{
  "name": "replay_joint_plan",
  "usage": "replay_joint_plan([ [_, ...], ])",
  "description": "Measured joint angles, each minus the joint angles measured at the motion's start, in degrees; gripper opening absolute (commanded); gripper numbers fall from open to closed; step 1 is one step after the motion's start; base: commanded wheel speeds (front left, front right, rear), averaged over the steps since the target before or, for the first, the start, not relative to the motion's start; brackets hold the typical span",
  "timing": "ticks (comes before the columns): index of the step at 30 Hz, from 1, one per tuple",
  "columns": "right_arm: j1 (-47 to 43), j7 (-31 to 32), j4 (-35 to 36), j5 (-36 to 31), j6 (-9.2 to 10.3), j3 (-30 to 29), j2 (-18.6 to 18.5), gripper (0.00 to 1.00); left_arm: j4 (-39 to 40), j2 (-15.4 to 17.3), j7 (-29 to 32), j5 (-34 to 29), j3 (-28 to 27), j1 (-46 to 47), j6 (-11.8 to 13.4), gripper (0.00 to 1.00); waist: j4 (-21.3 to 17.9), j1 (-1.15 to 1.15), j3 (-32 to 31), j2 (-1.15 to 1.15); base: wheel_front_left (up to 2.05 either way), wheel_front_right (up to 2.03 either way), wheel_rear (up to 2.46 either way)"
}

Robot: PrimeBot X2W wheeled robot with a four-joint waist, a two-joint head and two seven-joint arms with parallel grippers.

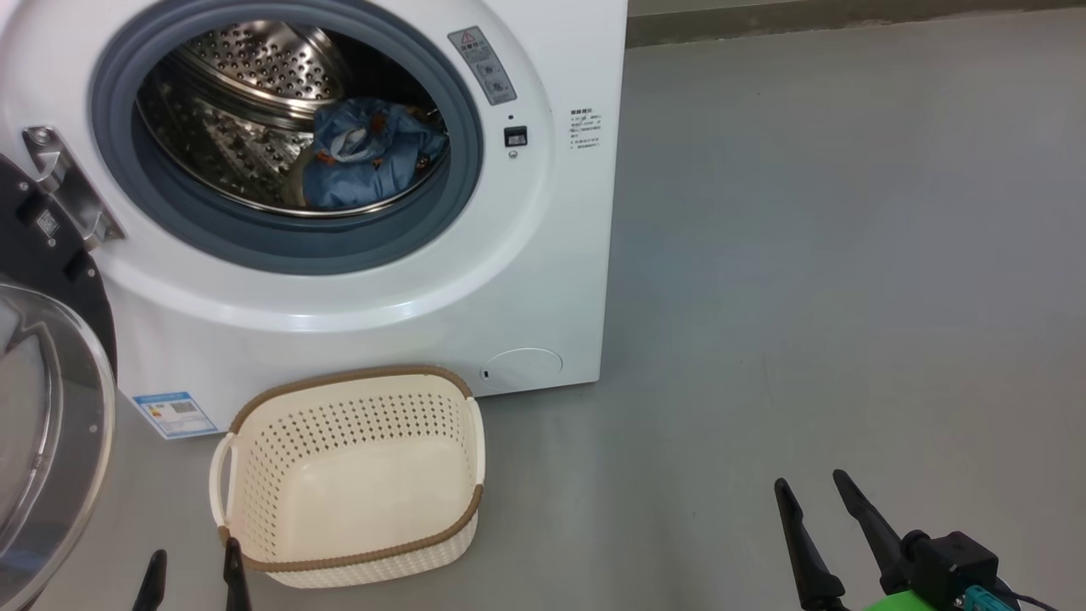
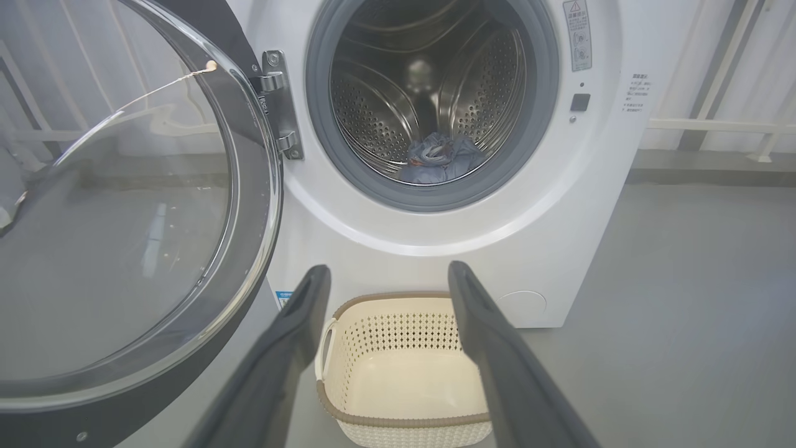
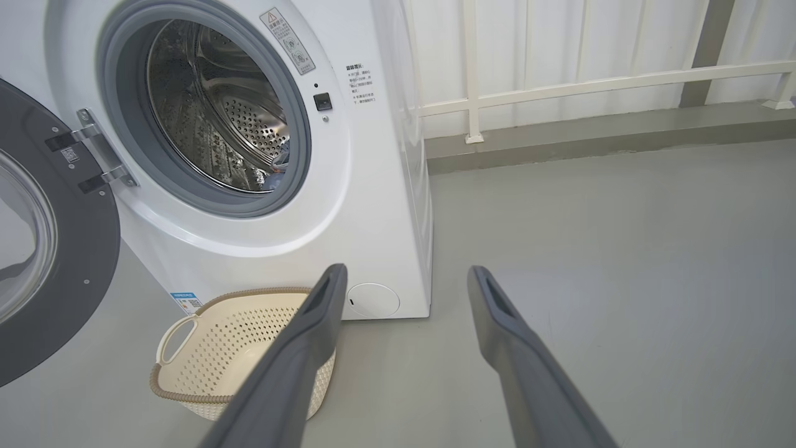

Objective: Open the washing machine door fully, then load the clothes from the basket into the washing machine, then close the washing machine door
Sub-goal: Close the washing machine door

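Left hand (image 1: 193,556), right hand (image 1: 810,482) spread wide, nothing held. Door (image 2: 124,249) hinged left, opened wide; clothes (image 1: 369,157), seemingly both, seen inside washing machine (image 1: 543,255).

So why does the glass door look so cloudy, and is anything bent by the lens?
Left wrist view: pale streaks of glare cross the washing machine door, and the railing posts lean. Head view: even light, soft sheen on the washing machine.
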State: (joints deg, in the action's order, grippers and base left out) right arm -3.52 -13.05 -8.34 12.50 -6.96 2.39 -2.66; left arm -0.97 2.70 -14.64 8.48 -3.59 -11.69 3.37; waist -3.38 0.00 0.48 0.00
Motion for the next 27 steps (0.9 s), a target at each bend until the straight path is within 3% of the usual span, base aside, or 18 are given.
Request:
replay_joint_plan([
  [27,0.0,-0.2,0.0,0.0,0.0,0.0,0.0,1.0,-0.1,0.0,0.0,0.0,1.0,0.0,0.4,1.0,0.5,0.0,-0.3,0.0,0.0,0.0,0.0],
])
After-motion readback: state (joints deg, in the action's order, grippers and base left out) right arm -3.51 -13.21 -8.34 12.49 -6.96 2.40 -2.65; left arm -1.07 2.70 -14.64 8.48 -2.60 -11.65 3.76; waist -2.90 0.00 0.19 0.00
